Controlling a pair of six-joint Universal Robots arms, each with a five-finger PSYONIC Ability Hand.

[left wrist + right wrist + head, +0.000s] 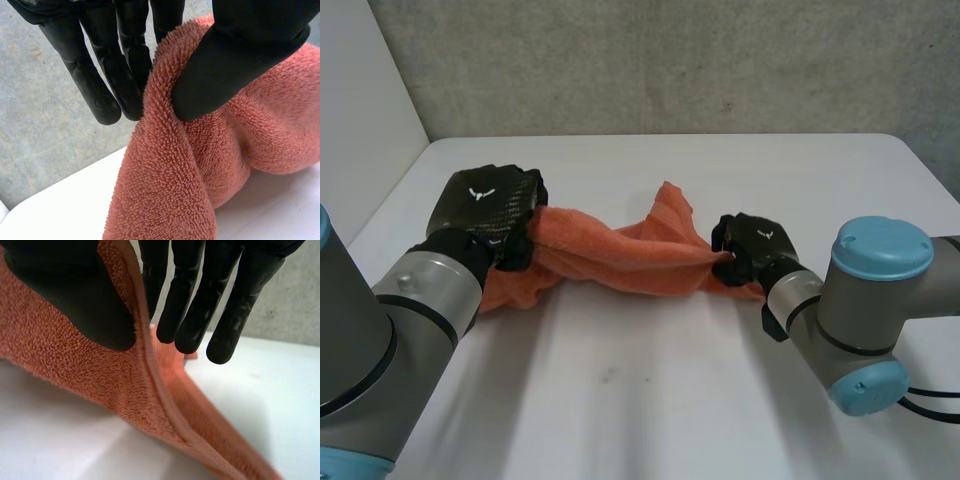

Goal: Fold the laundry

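An orange terry towel [610, 255] is stretched in a bunched band between my two hands, low over the white table [650, 400]. My left hand [485, 205] grips its left end, and part of the cloth hangs down below that hand. In the left wrist view the thumb [240, 60] pinches a fold of the towel [200, 165] against the fingers [120, 75]. My right hand [750, 245] holds the towel's right end. There, the thumb [75, 295] presses the hemmed edge of the towel [75, 370] towards the fingers [200, 305]. A peak of cloth rises behind the middle.
A grey concrete wall [670, 60] runs behind the table's far edge, and a white wall [360, 100] stands at the left. Bare tabletop lies in front of the towel and to both sides of it.
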